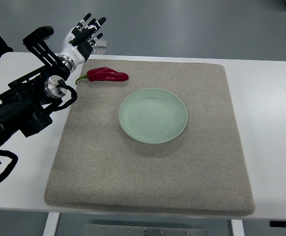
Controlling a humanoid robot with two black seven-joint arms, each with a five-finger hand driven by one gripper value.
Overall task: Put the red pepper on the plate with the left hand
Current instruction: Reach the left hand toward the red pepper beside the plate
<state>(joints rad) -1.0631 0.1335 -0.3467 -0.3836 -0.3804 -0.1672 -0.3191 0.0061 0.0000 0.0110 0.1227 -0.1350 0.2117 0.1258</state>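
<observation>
At the far left, the left arm [24, 105] is seen entering from the picture's left edge and reaching up toward the back corner of the white bench [270, 123]. Its robot hand [85, 33] is held above the bench's rear edge, with the fingers spread and nothing grasped; the open posture is judged to be a readiness for closing around something rather than a carrying pose. Just beyond the fingertips, a small clear object [101, 46] is glimpsed at the bench's edge, too indistinct to be named. A little to the right and nearer the camera, the red pepper [106, 74] is found lying flat on the grey felt mat [147, 182], close to the mat's upper left corner, with its green stem pointed toward the arm and its tip toward the right. The pepper is not touched by the hand, which is placed beside and behind it. Further right, near the mat's centre, the pale green plate [153, 115] is set empty, apart from the pepper but close enough that only a short carry would be called for. The mat is presumably laid to keep things from sliding. The pick-up is judged not yet done, so a descent over the pepper's body would be needed first. No right arm is seen.
</observation>
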